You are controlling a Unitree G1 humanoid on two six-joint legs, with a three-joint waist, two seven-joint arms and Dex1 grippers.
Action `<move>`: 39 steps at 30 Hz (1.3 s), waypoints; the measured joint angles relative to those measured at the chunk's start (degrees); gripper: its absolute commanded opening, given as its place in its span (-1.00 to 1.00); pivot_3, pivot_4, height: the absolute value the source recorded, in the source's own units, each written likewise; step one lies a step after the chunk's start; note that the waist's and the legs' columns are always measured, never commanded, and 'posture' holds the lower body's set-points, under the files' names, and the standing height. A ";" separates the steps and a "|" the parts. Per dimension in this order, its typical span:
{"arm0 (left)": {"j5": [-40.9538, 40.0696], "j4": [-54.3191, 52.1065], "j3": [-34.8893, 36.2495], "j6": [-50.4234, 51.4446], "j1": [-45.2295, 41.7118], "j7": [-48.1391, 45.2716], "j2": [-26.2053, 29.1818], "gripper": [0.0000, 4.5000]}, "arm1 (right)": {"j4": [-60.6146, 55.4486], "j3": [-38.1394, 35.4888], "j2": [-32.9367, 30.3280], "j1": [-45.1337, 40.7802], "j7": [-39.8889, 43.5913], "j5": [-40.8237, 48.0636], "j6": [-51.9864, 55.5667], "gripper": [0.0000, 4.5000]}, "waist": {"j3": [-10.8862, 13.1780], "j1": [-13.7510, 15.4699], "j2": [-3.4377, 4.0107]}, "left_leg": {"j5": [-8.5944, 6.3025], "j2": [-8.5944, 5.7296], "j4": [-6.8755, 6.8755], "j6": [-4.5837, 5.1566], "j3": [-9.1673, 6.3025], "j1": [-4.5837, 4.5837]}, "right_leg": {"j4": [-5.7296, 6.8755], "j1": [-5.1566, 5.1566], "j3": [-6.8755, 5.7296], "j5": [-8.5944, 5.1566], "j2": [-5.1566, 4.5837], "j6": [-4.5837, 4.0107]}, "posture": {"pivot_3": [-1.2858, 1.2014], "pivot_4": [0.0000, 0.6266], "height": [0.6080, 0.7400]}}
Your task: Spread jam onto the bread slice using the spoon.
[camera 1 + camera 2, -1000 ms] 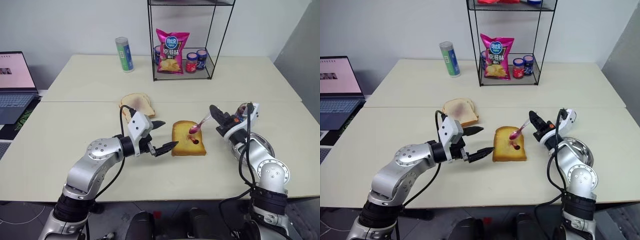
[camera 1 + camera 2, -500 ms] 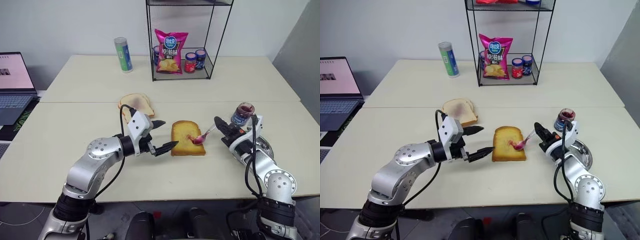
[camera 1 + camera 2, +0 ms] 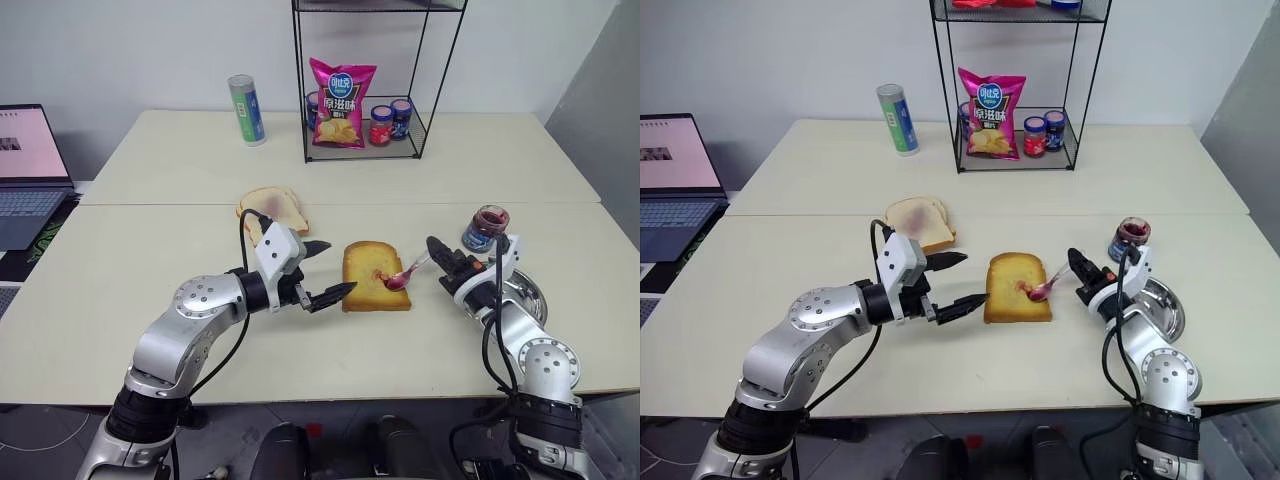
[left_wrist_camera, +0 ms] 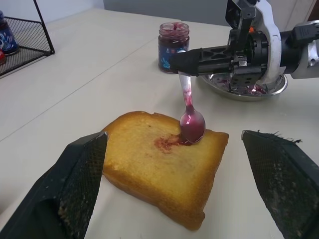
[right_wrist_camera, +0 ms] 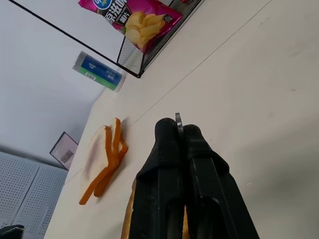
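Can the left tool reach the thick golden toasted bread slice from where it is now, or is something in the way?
Probably yes. The open left tool sits right beside the thick golden toasted bread slice, with only bare table between them. The small silver spoon works the far side.

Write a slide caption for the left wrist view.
Right gripper presses the jam-smeared spoon onto the bread slice, framed by the open left gripper's fingers.

Head stereo pair looks down over table (image 3: 150,250); wrist cameras sit close, sharing bread slice (image 4: 164,174).
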 measured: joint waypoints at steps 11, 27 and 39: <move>0.01 0.00 0.01 0.00 0.00 0.05 -0.01 1.00 | 2.30 1.21 0.92 -1.49 1.67 -2.47 -1.06 -1.00 | 0.00 0.02 0.00 | 0.00 0.00 -0.01 0.00 0.00 -0.01 | -0.02 0.00 0.00 0.00 0.00 0.00 | 0.03 -0.52 1.00; 0.02 0.00 -0.01 -0.01 -0.17 0.13 -0.06 1.00 | 0.69 1.41 -0.03 1.30 4.28 -3.28 -1.45 -1.00 | -0.03 0.23 -0.04 | 0.00 -0.02 0.02 0.00 -0.02 0.00 | -0.04 0.06 -0.02 0.00 -0.02 0.00 | 0.03 -0.52 1.00; 0.04 0.58 -0.16 -0.03 -1.87 -0.22 -0.19 1.00 | -0.08 3.24 0.81 3.31 5.47 -6.37 -5.60 -1.00 | -0.07 0.38 -0.12 | 0.00 -0.04 0.02 0.01 -0.06 0.01 | -0.09 0.12 -0.07 0.00 -0.02 0.01 | 0.03 -0.52 1.00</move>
